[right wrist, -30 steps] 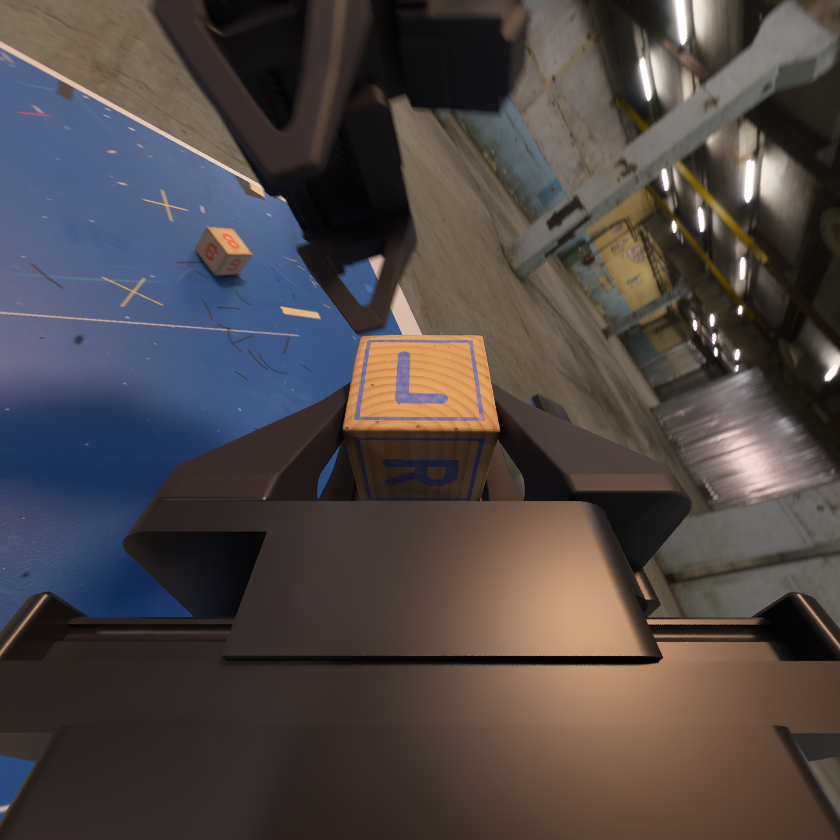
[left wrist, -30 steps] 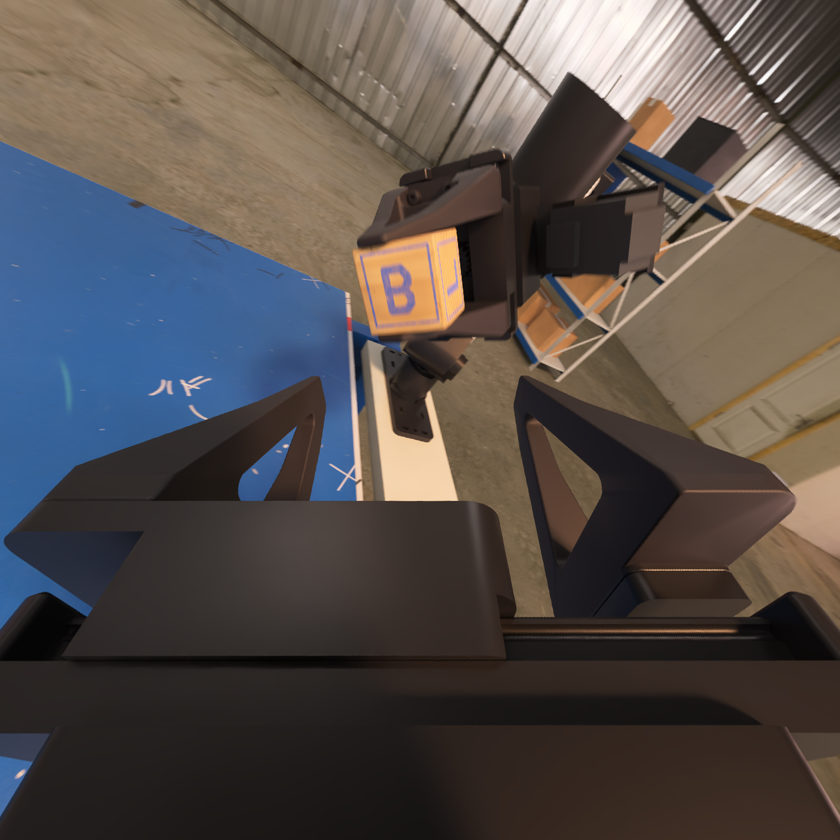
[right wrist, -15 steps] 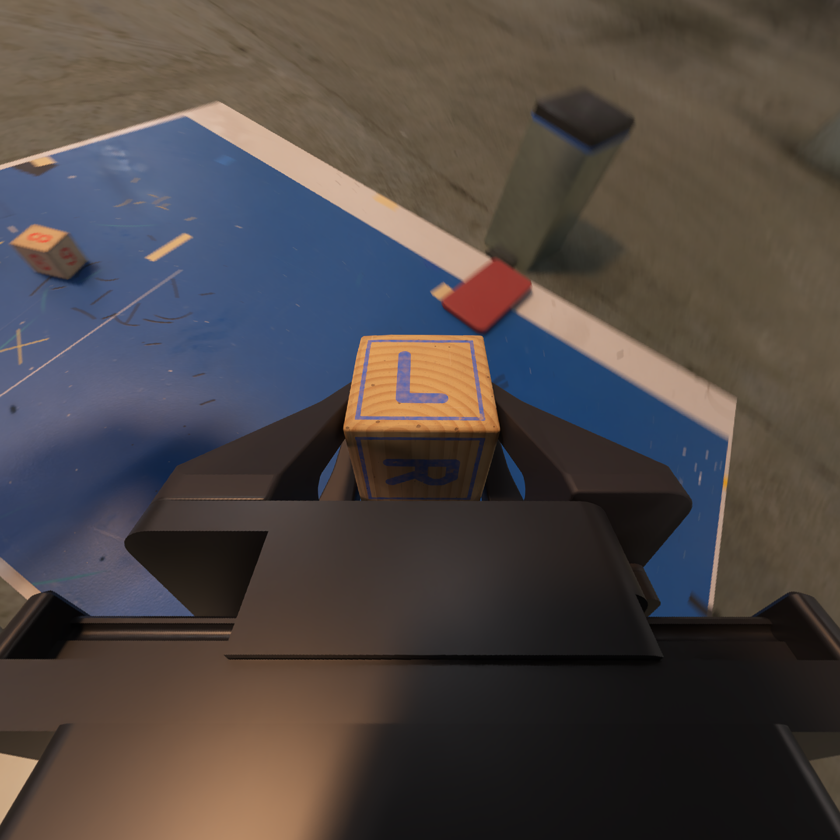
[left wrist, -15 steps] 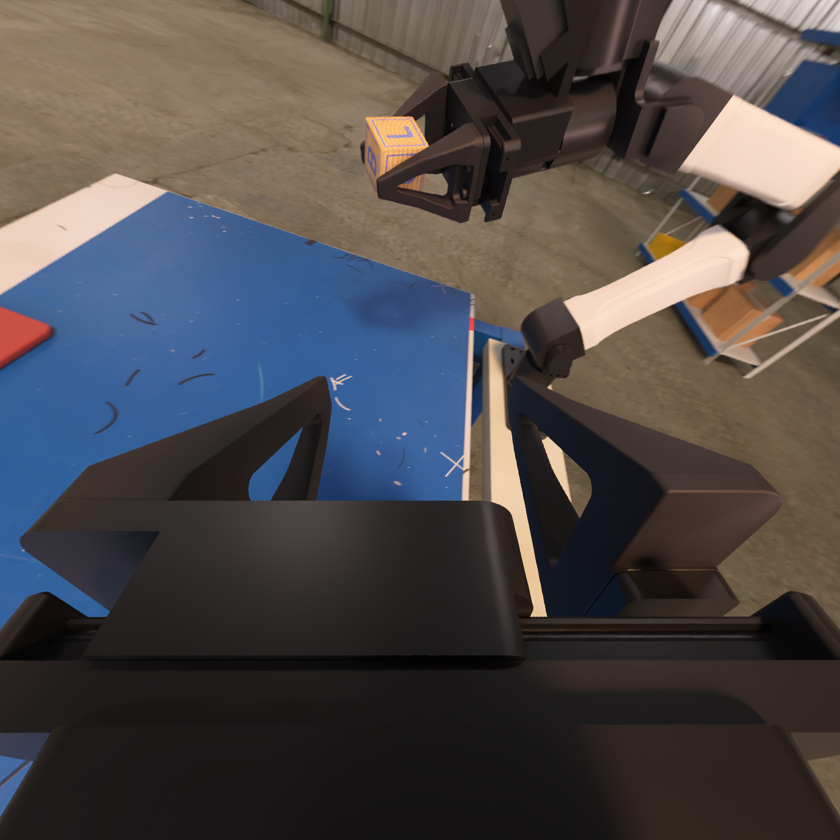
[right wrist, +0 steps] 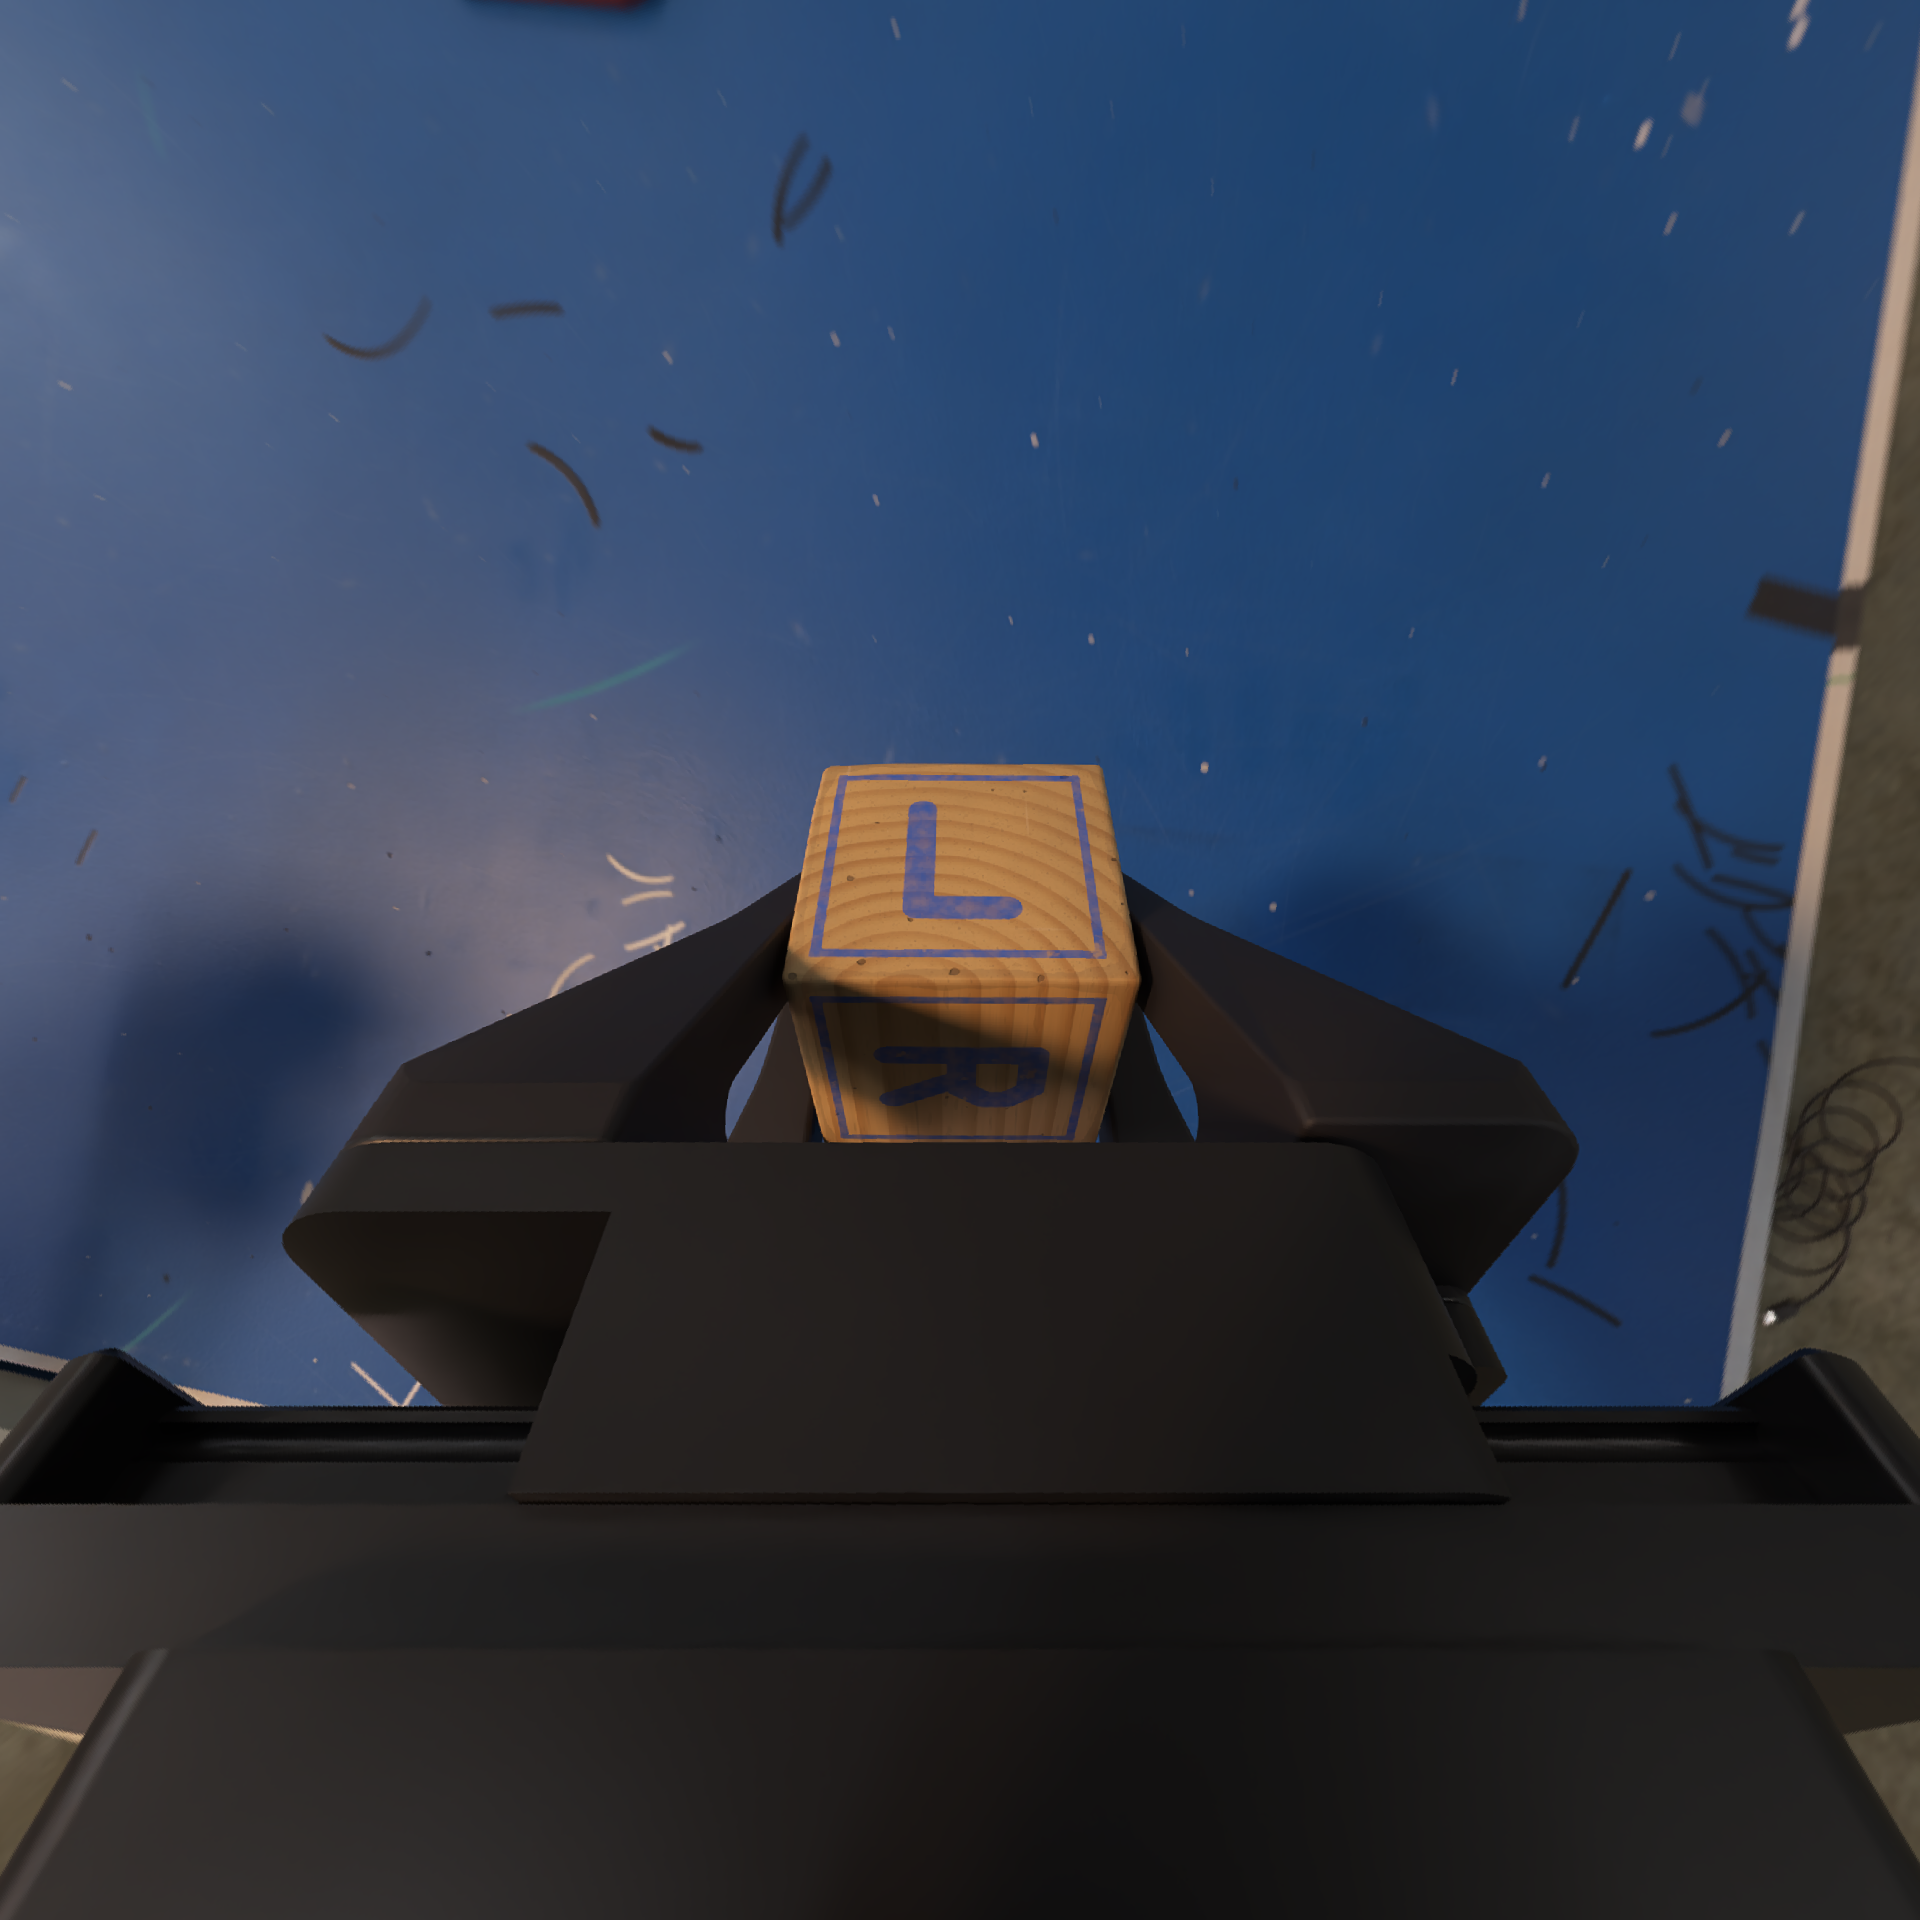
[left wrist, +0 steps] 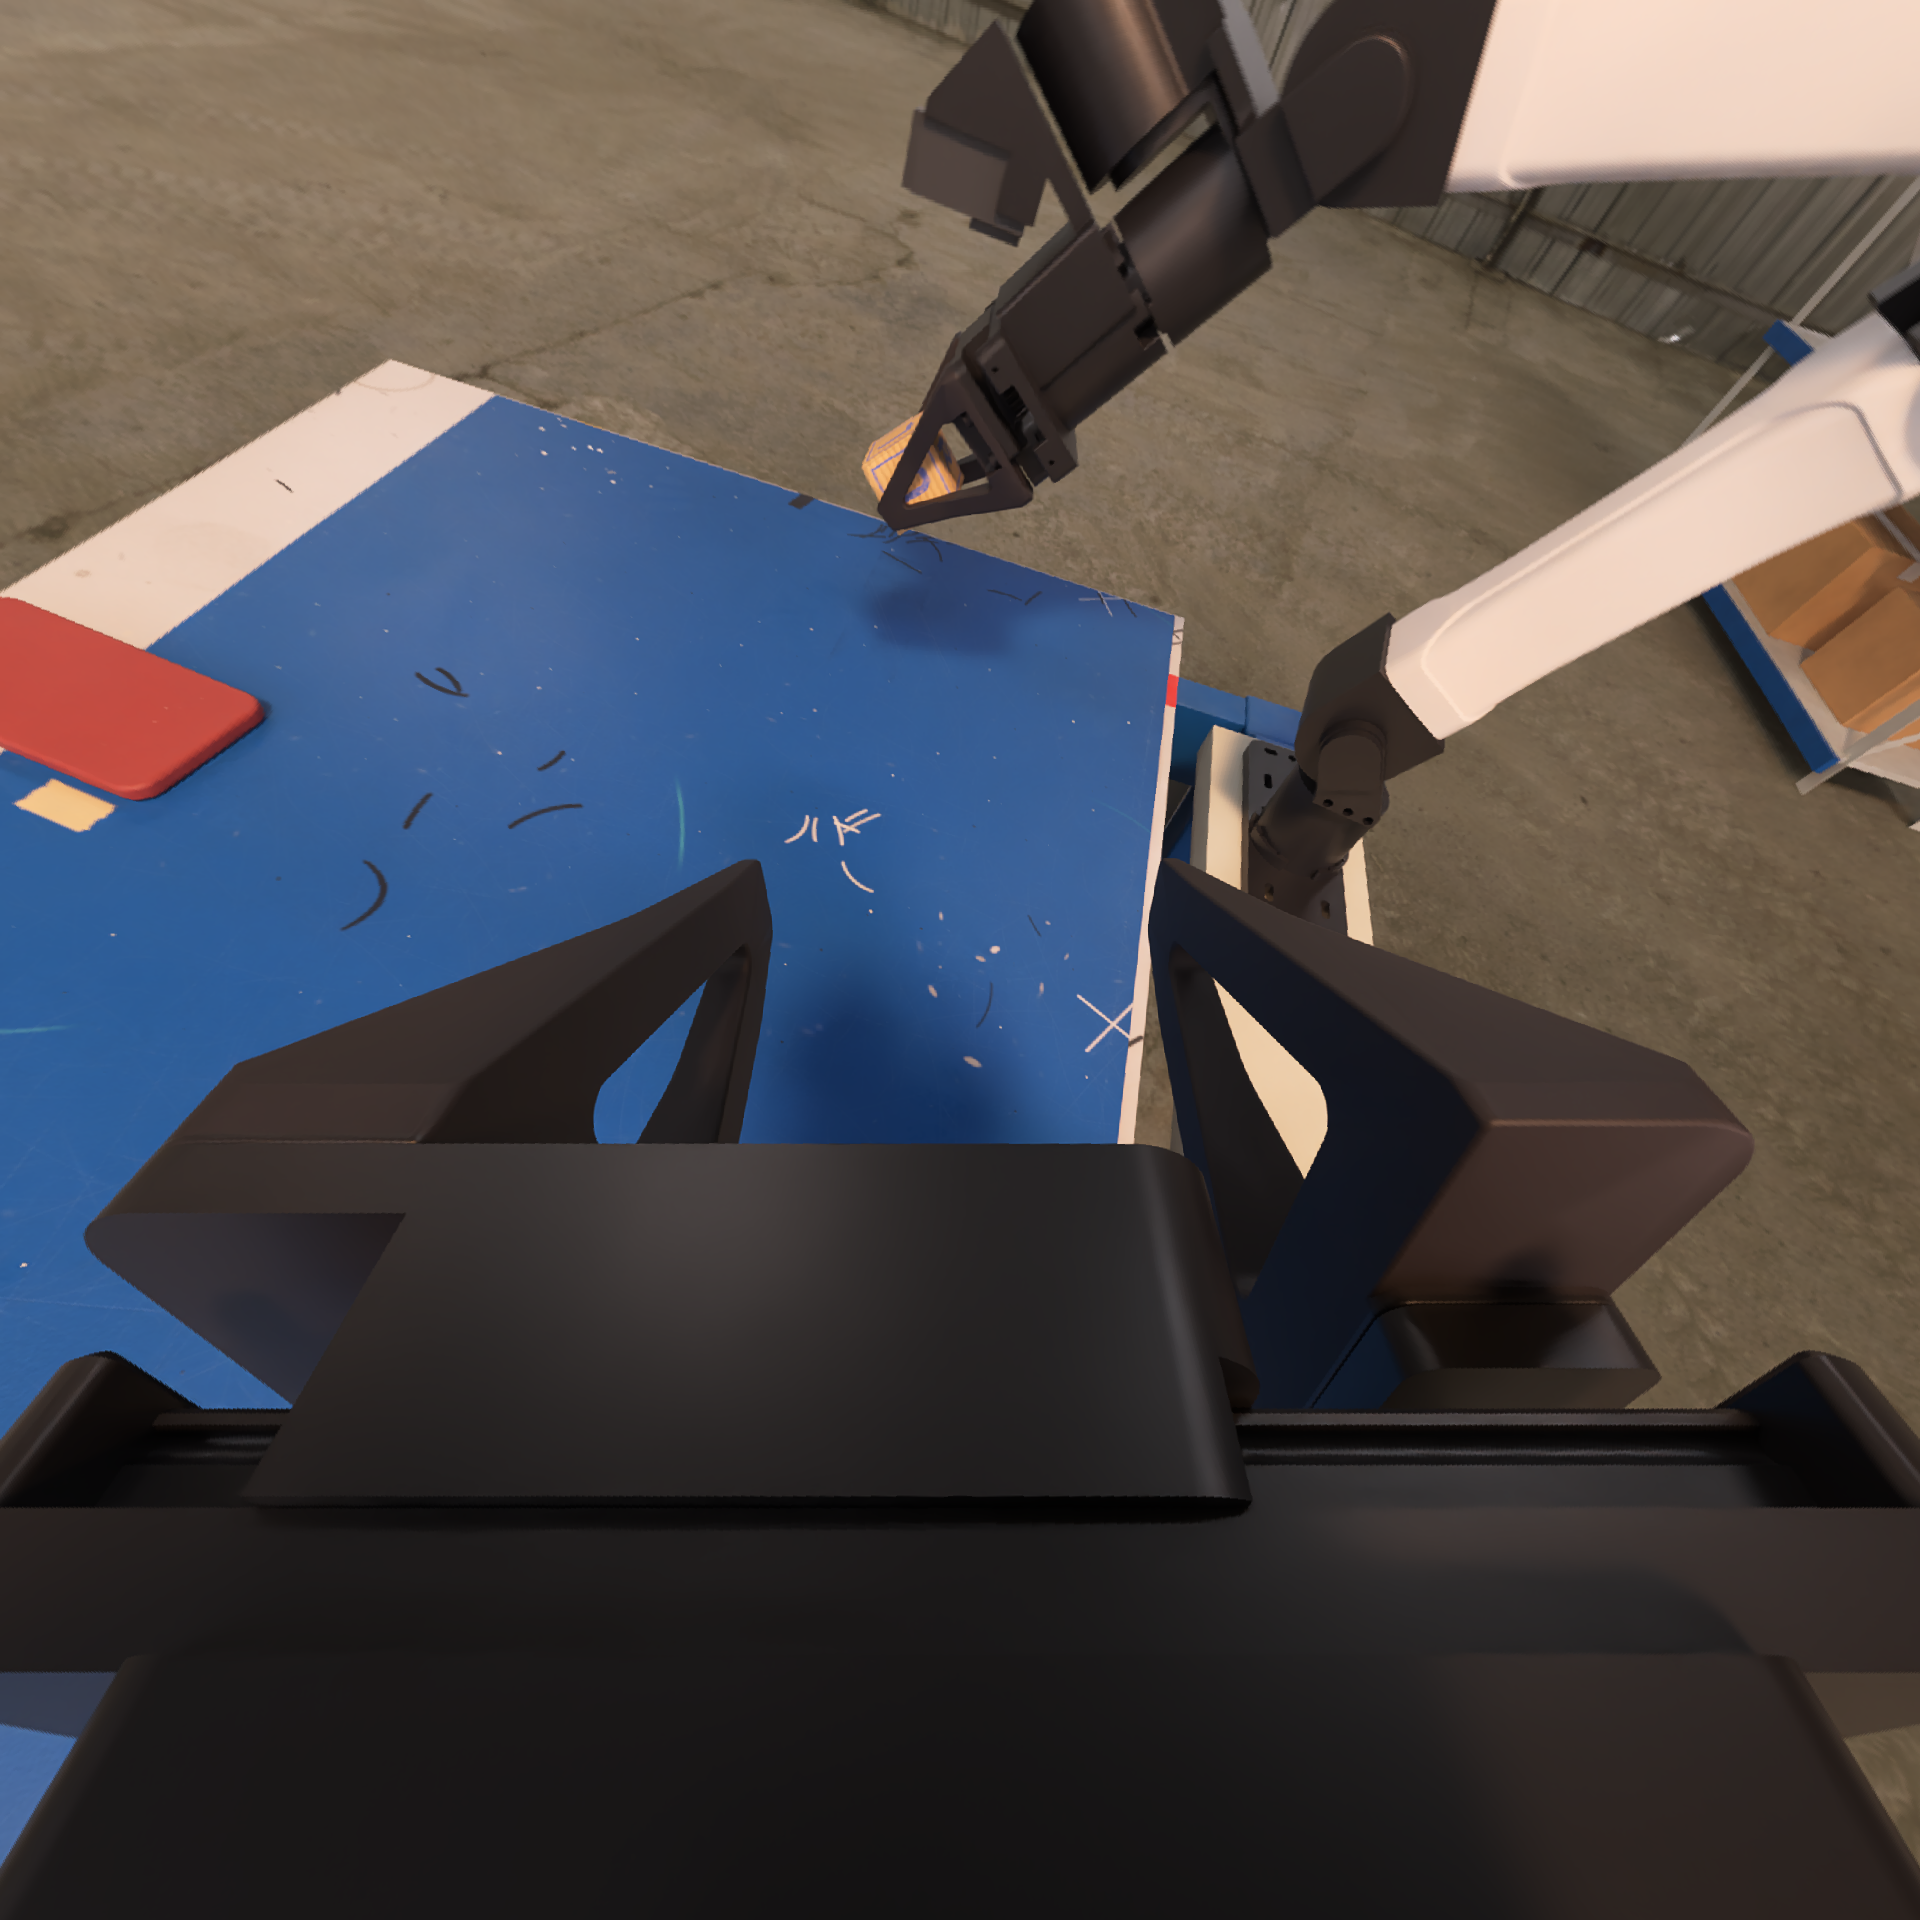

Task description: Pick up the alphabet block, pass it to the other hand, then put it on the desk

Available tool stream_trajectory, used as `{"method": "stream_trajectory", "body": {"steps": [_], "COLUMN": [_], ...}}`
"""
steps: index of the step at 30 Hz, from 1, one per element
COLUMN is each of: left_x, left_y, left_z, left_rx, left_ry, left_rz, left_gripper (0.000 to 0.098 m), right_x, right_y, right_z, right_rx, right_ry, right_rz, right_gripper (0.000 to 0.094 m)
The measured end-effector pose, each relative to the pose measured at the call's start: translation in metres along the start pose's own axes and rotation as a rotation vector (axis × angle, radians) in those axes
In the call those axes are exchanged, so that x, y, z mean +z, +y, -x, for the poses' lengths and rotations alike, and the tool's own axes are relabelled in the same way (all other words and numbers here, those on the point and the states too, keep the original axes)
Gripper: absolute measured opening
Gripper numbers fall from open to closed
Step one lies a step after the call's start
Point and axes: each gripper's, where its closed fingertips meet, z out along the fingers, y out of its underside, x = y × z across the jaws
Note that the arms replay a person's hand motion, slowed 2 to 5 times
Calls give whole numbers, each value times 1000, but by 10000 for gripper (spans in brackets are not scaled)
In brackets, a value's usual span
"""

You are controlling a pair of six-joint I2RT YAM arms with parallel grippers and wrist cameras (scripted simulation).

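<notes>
**Block in the right gripper, above the desk, not yet set down**

Left wrist view: the left gripper [left wrist: 956, 935] was empty, its jaws spread wide with only the blue desk [left wrist: 623, 675] showing between them. Well beyond its fingertips the right gripper [left wrist: 920, 499] pointed down over the desk's far edge, the alphabet block [left wrist: 902, 470] clamped between its fingers, with a shadow on the desk beneath. A red pad [left wrist: 114, 707] lay far off to the left of the jaws

Right wrist view: the right gripper [right wrist: 961, 935] was clenched on the alphabet block [right wrist: 961, 935], one finger pressed against each side, the desk [right wrist: 1039, 416] beyond. Judging by this, the pickup and handover looked finished; lowering and releasing remained
</notes>
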Motion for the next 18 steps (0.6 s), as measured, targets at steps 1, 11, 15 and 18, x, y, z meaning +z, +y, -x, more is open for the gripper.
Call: {"method": "stream_trajectory", "body": {"steps": [1, 11, 15, 18], "left_x": [1, 8, 10, 11], "left_y": [1, 11, 13, 14], "left_z": [-1, -3, -3, -3], "left_rx": [-2, -14, -14, -12], "left_ry": [4, 26, 24, 22], "left_rz": [7, 75, 88, 95], "left_gripper": [620, 603, 597, 593], "right_x": [5, 51, 66, 74], "right_y": [5, 47, 60, 65], "right_z": [-4, -20, -21, -21], "right_rx": [17, 120, 131, 135], "right_ry": [-1, -29, -34, -34], "right_rz": [28, 282, 376, 434], "right_gripper": [382, 382, 382, 382]}}
